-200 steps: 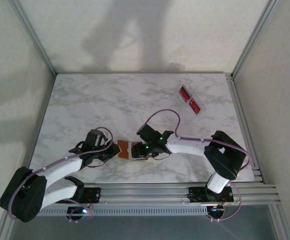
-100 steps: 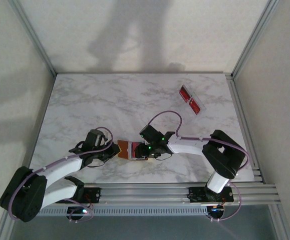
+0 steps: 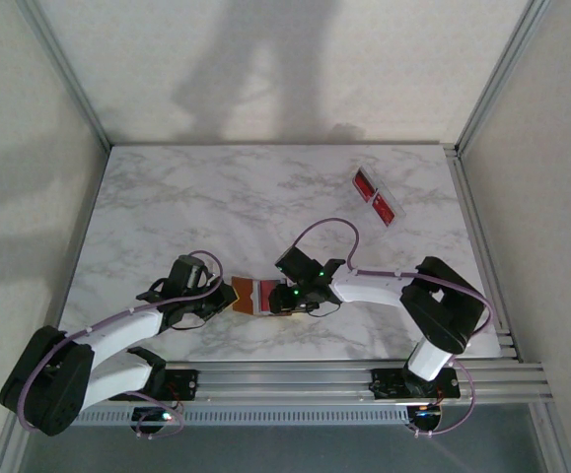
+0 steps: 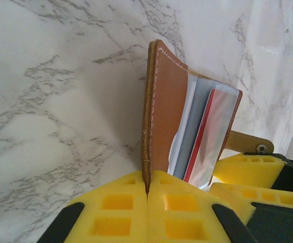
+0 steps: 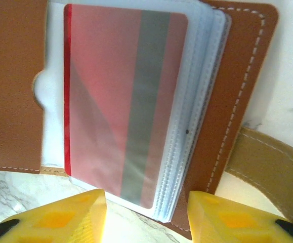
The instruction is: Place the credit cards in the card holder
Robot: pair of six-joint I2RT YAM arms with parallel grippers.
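Red card point(image 5: 121, 101) sleeved in card holder point(image 5: 242, 76), left claw point(image 4: 147, 190) gripping

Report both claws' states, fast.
Left claw: shut on the card holder, pinching its cover edge.
Right claw: open, astride the sleeved red card.

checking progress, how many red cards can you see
3 red cards: two in the clear tray far right, one sleeved in the card holder. More may hide behind it.
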